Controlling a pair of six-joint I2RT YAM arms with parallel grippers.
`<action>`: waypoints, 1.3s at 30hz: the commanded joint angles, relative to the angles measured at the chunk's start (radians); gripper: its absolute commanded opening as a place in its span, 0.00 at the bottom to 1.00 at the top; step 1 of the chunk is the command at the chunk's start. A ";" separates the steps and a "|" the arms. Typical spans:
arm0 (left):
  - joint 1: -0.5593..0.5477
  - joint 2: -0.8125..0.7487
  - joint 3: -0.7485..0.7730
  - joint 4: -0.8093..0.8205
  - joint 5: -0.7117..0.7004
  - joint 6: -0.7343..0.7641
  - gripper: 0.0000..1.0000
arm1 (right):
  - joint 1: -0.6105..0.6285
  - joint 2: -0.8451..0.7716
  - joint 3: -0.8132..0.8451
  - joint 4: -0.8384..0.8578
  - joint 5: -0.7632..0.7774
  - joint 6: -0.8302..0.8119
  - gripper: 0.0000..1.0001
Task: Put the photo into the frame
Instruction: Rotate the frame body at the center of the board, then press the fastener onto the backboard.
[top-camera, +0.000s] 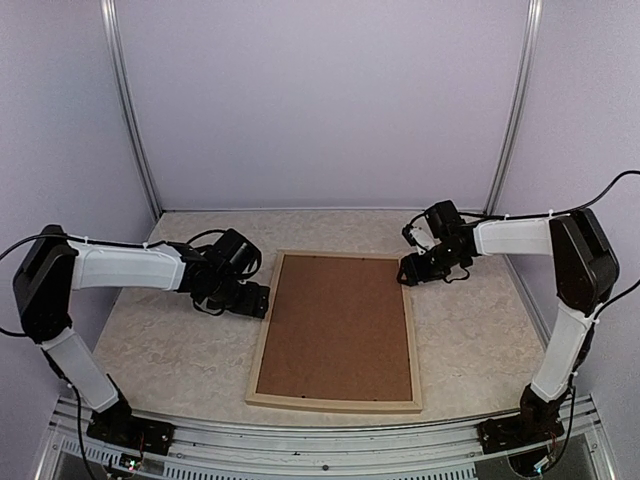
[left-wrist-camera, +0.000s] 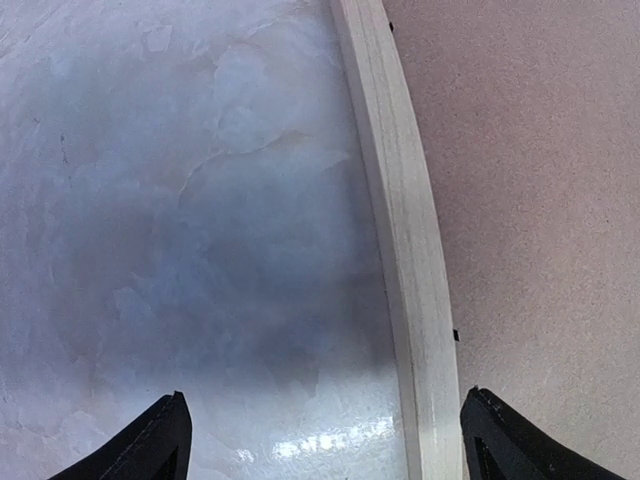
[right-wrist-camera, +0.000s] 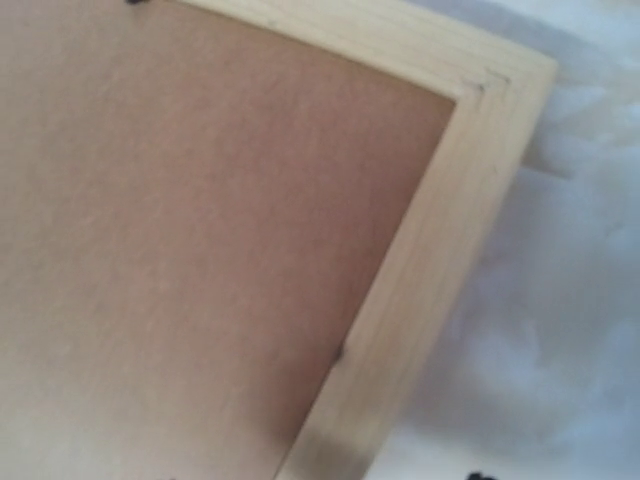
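The pale wood frame lies flat in the middle of the table with a plain brown backing board filling it. The photo is not in view. My left gripper is low at the frame's left rail. In the left wrist view it is open, and its fingers straddle the rail, one over the table and one over the board. My right gripper hangs over the frame's far right corner. Only a dark fingertip shows at the bottom edge, set wide, holding nothing.
The tabletop is pale marbled stone, walled by lilac panels with metal posts at the back corners. A metal rail carrying the arm bases runs along the near edge. Small black clips sit on the frame's inner edge.
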 joint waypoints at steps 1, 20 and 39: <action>0.007 0.045 0.057 -0.078 -0.055 0.033 0.95 | 0.008 -0.074 -0.050 -0.004 0.006 0.031 0.61; -0.003 0.148 0.140 -0.116 -0.109 0.029 0.99 | 0.008 -0.148 -0.143 0.006 0.035 0.038 0.59; -0.077 0.242 0.179 -0.135 -0.133 0.007 0.99 | 0.007 -0.153 -0.168 0.010 0.053 0.036 0.59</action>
